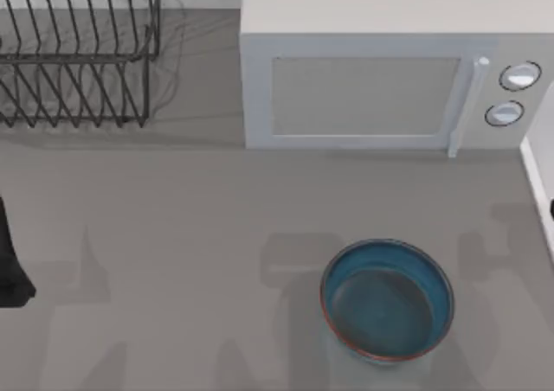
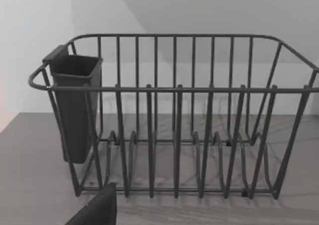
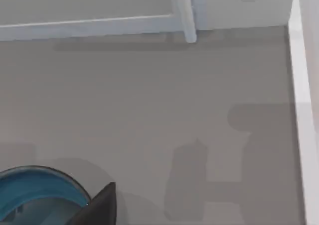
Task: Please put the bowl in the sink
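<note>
From above: the white microwave [image 1: 389, 71] stands at the back right of the grey table [image 1: 173, 235], door facing forward, and the wire dish rack [image 1: 78, 54] sits at the back left. The bowl [image 1: 388, 298] rests upright, mouth up, on open table in front of the microwave, well apart from it, with nothing around it; being round, it has no long axis. My left arm [image 1: 10, 266] shows as a dark shape at the table's left edge, well apart from the bowl.

Left wrist view: the dish rack stands straight ahead, a dark cup [image 2: 75, 105] hung at one end. A dark finger [image 2: 97, 210] pokes in; how wide the left gripper stands, I cannot tell.

Right wrist view: the bowl's blue rim lies just beside a dark finger [image 3: 99, 207], no contact visible. The microwave's base lies far off. Right gripper opening: cannot tell.
</note>
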`<state>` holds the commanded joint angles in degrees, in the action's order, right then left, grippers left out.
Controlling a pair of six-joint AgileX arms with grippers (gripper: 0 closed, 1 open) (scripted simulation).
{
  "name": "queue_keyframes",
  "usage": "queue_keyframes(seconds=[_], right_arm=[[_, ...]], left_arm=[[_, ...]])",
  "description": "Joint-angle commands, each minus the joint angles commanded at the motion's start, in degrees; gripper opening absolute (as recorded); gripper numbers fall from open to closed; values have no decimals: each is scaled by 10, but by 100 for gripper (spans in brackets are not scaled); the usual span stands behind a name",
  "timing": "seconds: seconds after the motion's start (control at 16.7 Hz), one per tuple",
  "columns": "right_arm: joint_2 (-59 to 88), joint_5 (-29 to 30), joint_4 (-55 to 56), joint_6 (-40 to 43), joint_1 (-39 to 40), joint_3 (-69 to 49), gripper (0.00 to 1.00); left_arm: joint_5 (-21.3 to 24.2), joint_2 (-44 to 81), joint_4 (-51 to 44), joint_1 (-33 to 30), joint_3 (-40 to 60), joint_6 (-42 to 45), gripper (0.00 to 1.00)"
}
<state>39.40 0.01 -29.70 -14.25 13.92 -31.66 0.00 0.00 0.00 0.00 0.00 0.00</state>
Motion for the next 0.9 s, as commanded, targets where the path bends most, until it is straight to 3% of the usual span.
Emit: queue_keyframes(seconds=[0.48, 0.9], right_arm=[[420, 1, -289, -134, 132, -295, 100], [555, 0, -386, -185, 182, -415, 100]], left_arm=[[0, 0, 0, 0, 0, 0, 100], [0, 0, 0, 0, 0, 0, 100]])
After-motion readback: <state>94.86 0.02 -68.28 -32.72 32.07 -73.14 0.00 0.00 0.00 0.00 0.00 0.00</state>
